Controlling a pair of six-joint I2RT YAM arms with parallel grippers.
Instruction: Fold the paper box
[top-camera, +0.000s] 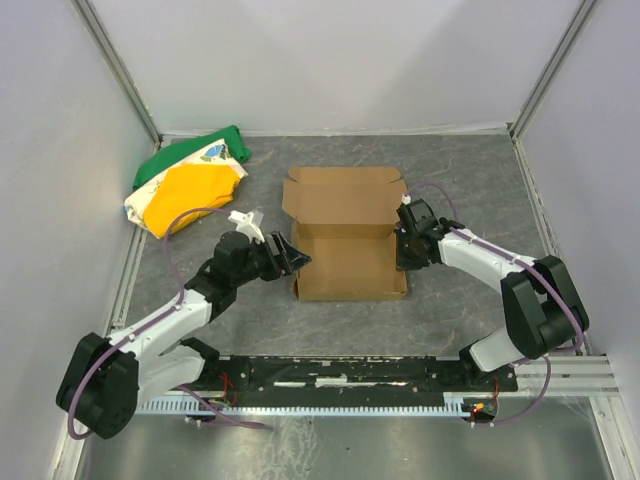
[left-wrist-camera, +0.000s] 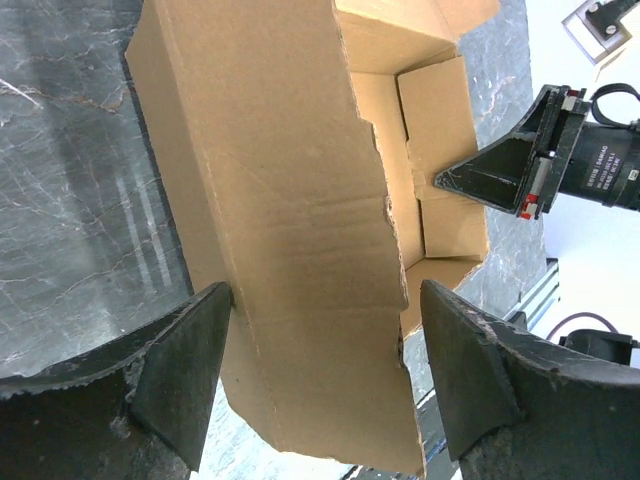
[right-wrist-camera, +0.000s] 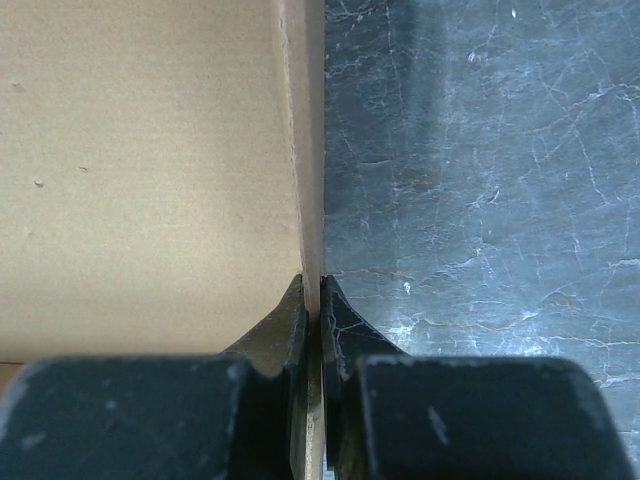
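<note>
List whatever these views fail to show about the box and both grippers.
- Top view: jaws of the right gripper hidden under its own wrist.
- Right wrist view: frame edges cut off all of the paper box but one wall.
- Left wrist view: the near panel hides the box floor behind it; whether the left gripper touches cardboard is unclear.
- Top view: the cloth bundle is too crumpled to identify.

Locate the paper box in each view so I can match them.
Top external: paper box sits mid-frame.
Left wrist: paper box fills the middle, top to bottom, straddled by the left claw.
Right wrist: paper box takes the left half, wall edge up the centre.
Shared landmark: right claw pinching the box wall; right side in left wrist, bottom centre in right wrist.
</note>
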